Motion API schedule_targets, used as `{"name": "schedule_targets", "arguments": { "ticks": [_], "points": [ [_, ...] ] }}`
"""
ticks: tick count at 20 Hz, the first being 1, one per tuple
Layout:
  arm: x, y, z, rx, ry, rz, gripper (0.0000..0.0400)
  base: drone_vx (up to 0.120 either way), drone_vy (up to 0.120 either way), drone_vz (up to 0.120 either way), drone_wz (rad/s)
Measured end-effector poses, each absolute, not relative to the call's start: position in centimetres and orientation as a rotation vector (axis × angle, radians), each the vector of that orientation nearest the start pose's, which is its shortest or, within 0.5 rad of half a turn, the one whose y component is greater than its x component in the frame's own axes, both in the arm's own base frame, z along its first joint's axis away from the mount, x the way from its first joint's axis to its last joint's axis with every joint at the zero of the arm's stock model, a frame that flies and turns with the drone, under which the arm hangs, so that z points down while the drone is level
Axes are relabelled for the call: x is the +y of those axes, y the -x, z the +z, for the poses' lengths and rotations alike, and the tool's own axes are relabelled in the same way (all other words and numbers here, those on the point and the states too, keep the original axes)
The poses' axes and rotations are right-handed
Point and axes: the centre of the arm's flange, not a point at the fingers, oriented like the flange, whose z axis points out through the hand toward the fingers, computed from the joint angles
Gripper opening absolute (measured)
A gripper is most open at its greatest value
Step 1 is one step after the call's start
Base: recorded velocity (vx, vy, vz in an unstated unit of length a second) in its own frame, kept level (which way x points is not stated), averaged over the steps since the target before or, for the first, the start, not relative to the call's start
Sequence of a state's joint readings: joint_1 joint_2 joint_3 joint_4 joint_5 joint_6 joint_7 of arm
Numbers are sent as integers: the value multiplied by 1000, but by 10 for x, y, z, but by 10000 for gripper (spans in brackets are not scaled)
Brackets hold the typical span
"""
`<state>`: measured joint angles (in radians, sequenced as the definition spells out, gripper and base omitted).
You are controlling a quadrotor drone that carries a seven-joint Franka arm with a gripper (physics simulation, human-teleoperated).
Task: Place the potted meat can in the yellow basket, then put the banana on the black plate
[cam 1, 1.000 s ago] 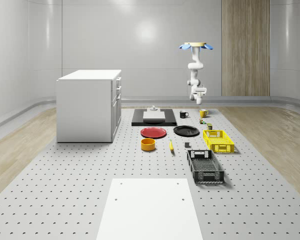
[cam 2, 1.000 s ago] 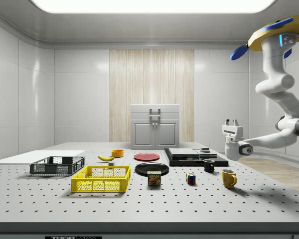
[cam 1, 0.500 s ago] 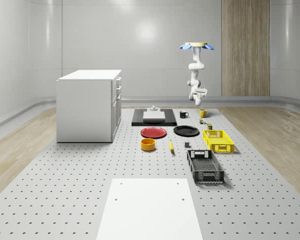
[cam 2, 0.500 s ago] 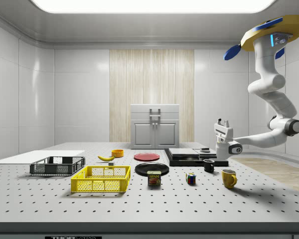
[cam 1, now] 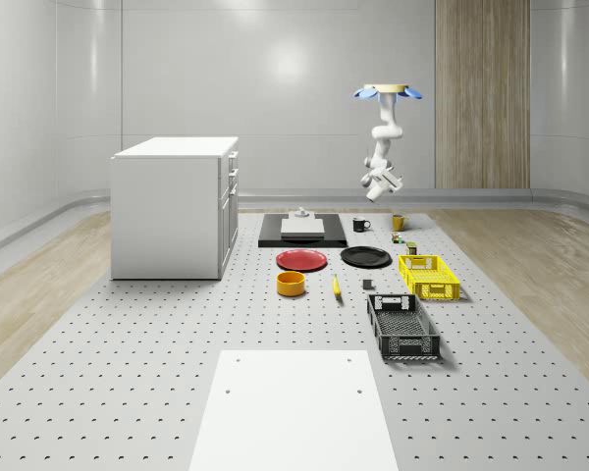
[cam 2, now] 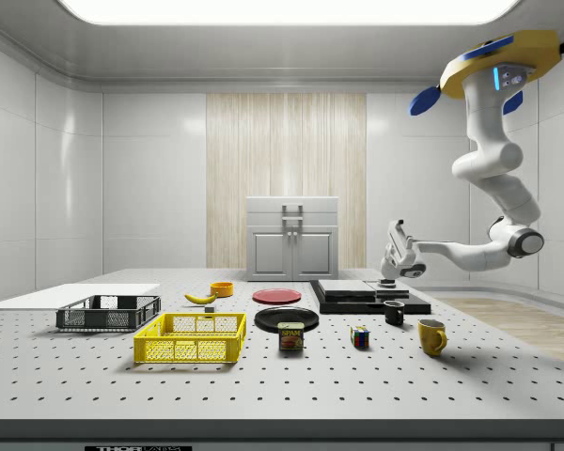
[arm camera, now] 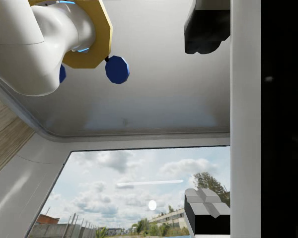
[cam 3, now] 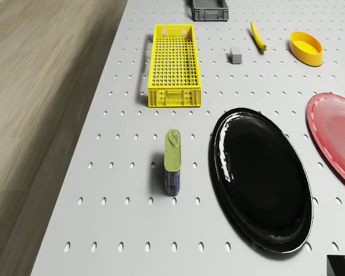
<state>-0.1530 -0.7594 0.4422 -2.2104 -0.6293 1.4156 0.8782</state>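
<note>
drone [cam 2: 496, 64]: hovers above table's [cam 1: 128, 392] far edge
pincer [cam 2: 394, 232]: tilted upward, fingers apart, empty
potted meat can [cam 3: 172, 163]: near yellow basket [cam 3: 172, 68] and black plate [cam 3: 261, 178]

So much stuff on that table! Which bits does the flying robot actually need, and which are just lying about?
Needed: potted meat can, yellow basket, banana, black plate.

Lying about: red plate, yellow bowl, black crate, two mugs, cube.
</note>
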Motion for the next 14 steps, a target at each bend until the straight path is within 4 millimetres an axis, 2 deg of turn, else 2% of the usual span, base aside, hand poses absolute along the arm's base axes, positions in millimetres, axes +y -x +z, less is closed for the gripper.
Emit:
{"name": "schedule_targets", "arguments": {
  "ticks": [3,5,7,9,11,14],
  "points": [
    [97,-303,609,-693,-1650,619,400,120,0,-120,0],
    [97,-304,574,-560,-1324,689,400,120,0,-120,0],
    [86,-305,544,-432,-1010,736,400,120,0,-120,0],
    [69,-306,521,-322,-741,764,400,120,0,-120,0],
    [52,-307,507,-234,-530,778,400,120,0,-120,0],
    [32,-307,497,-141,-313,785,400,120,0,-120,0]
  ]
}}
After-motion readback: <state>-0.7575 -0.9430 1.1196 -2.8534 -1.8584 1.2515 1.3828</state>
